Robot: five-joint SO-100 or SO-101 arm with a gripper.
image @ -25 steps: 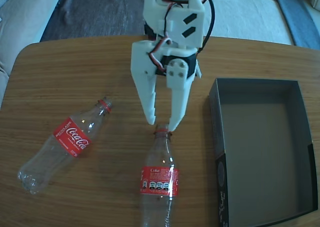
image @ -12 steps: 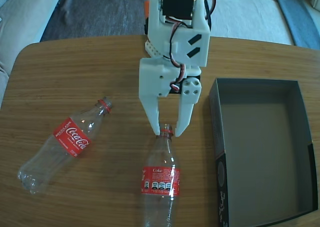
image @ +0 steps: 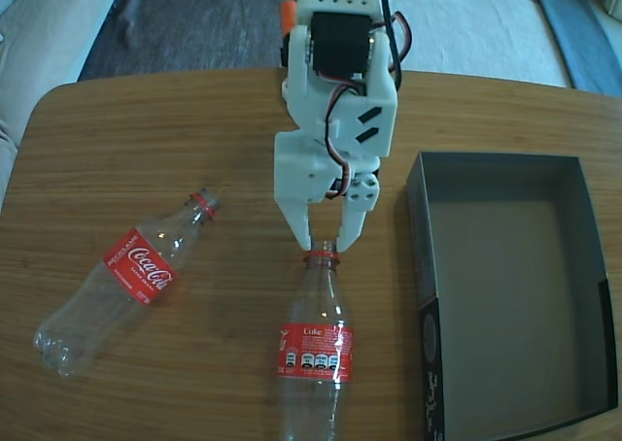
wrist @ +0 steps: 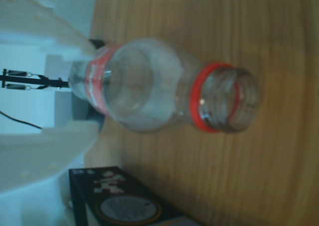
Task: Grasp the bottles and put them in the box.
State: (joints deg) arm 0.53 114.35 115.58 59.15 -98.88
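Observation:
Two clear Coca-Cola bottles with red labels lie on the wooden table. One bottle [image: 313,349] lies in the middle with its open red-ringed neck pointing at the arm. My white gripper [image: 325,243] is open, its two fingertips standing on either side of that neck, close to it. The wrist view shows this bottle [wrist: 144,89] mouth-first between my gripper's [wrist: 94,86] white fingers [wrist: 45,156]. The other bottle [image: 126,276] lies slanted at the left, apart from the gripper. The box [image: 583,295], dark grey inside, stands at the right with nothing in it.
The box's black side [wrist: 119,203] with white print shows at the bottom of the wrist view. The rounded table edge [image: 58,96] curves at the far left, with a grey rug and pale cushions beyond it.
The gripper has come down and forward onto the middle bottle's neck and its jaws have stayed about as wide. The bottle has hardly moved. The left bottle and box have not moved.

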